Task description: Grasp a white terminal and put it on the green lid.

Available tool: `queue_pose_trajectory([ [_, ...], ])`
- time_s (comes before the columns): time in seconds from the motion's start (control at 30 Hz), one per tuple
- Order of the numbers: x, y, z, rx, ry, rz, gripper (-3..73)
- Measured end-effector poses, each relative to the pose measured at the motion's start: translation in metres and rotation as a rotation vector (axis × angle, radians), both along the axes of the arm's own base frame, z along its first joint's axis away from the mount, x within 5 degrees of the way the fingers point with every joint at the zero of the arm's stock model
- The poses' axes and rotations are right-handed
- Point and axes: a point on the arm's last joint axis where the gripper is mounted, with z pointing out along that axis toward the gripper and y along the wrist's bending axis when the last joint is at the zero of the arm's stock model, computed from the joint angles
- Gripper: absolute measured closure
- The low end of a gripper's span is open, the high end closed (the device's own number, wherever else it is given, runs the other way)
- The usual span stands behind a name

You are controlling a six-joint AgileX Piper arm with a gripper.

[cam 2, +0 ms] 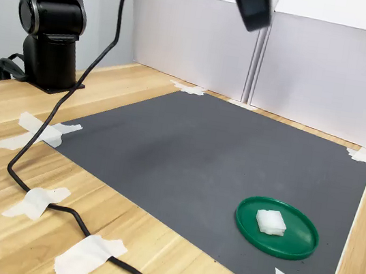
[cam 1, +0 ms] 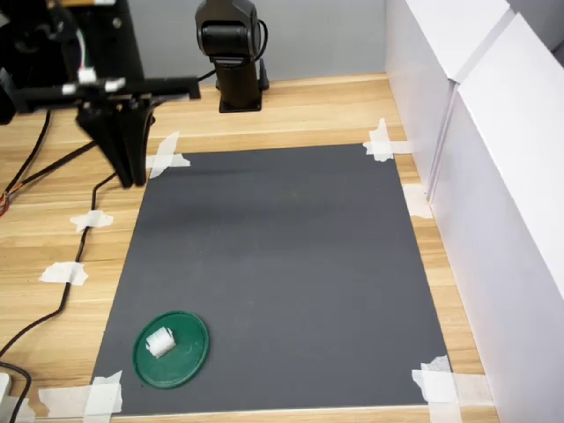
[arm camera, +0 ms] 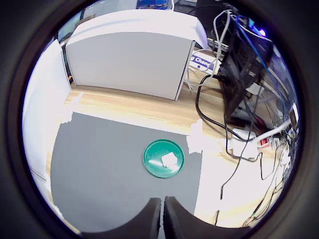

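The green lid (cam 1: pixel 187 359) lies on the black mat near the corner at the first exterior view's lower left. The white terminal (cam 1: pixel 160 341) rests on the lid, a little off its centre. Both also show in the second exterior view, the lid (cam 2: pixel 292 248) at the lower right with the terminal (cam 2: pixel 270 222) on it. In the wrist view the lid (arm camera: pixel 154 153) and the terminal (arm camera: pixel 169 159) are far below my gripper (arm camera: pixel 162 219). Its two dark fingers are pressed together with nothing between them. The gripper hangs high above the mat (cam 2: pixel 253 5).
The black mat (cam 1: pixel 282 264) is taped to the wooden table with white tape scraps (cam 1: pixel 382 141) at its corners. White boxes (cam 1: pixel 502 176) wall the first exterior view's right side. A black stand (cam 1: pixel 115 106), a black cable (cam 2: pixel 46 178) and the arm base (cam 1: pixel 238 84) stand at the table's edges.
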Motion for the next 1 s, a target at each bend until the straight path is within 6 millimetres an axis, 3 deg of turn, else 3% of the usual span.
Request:
queue_pose_trajectory([
  [0.2,-0.084,0.011,-0.025,0.11,-0.179,-0.113,70.9],
  [0.47,-0.165,0.017,-0.069,0.19,-0.544,-0.197,71.0],
  [0.7,-0.195,0.02,-0.11,0.192,-0.57,-0.201,71.0],
  [1.0,-0.216,0.023,-0.151,0.188,-0.569,-0.2,71.0],
])
